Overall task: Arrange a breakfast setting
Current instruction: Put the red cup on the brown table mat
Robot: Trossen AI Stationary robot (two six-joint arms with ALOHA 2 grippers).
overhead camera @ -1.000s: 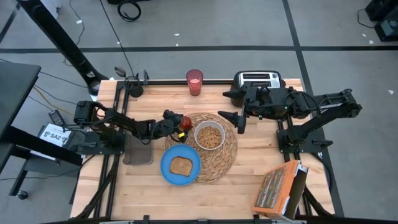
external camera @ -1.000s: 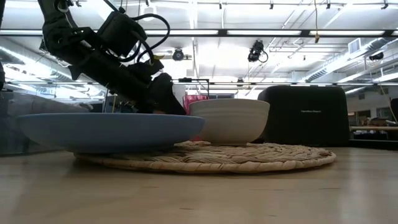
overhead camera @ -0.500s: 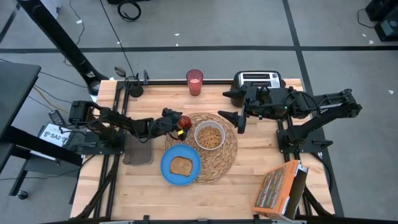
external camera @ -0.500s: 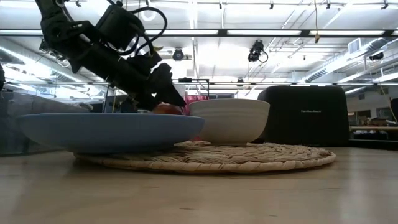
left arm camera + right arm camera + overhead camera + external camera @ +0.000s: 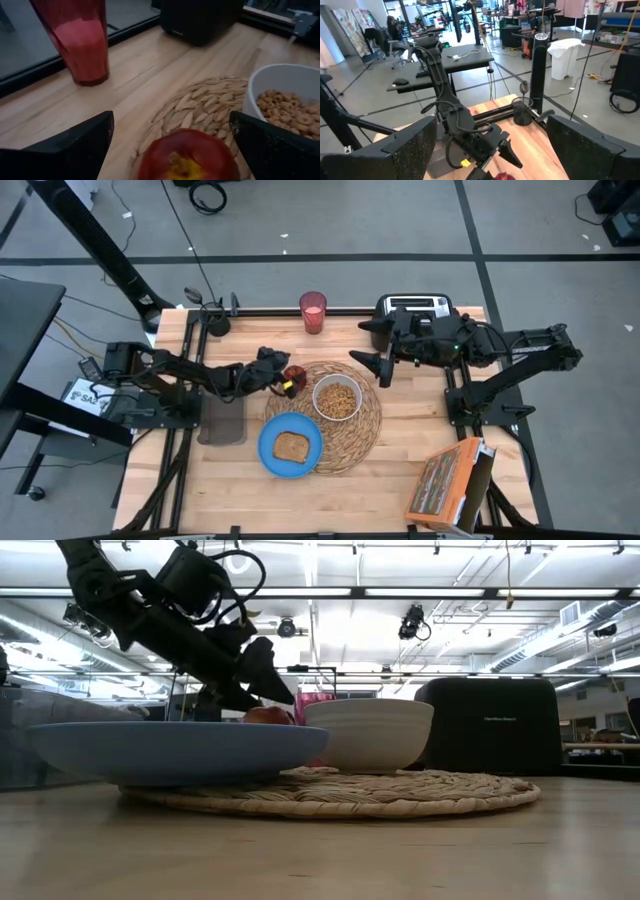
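table: pale wooden plank table (image 5: 400,450), straight-edged; bare wood lies open along its 6 o'clock edge and at 4 o'clock beside the mat.
mat: round woven straw placemat (image 5: 366,425) at the table's middle, coarse spiral weave, thin and flat; in the low view its frayed rim (image 5: 440,802) lies on the wood.
toaster: boxy black toaster (image 5: 414,308) at 1 o'clock, against the far edge.
box: orange cardboard cereal box (image 5: 446,481) at 4 o'clock, near the corner, well apart from the mat.
plate: smooth blue round plate (image 5: 290,444) overlapping the mat's 7 o'clock rim, its lip raised above the wood in the low view (image 5: 170,750).
bowl: small white bowl (image 5: 337,398), glossy, steep-walled, filled with ring cereal, at the mat's centre.
toast: brown toast slice (image 5: 291,446), squarish, flat on the plate.
cup: translucent pink cup (image 5: 313,311), tall, at 12 o'clock by the far edge, well apart from the mat.
apple: shiny red apple (image 5: 294,376) on the mat's 10 o'clock rim, just beside the bowl.
left pincer: left pincer (image 5: 283,375) spread wide above the apple, its dark fingers (image 5: 75,145) flanking the fruit, gripping nothing.
right pincer: right pincer (image 5: 382,366) spread wide, empty, raised high above the table.
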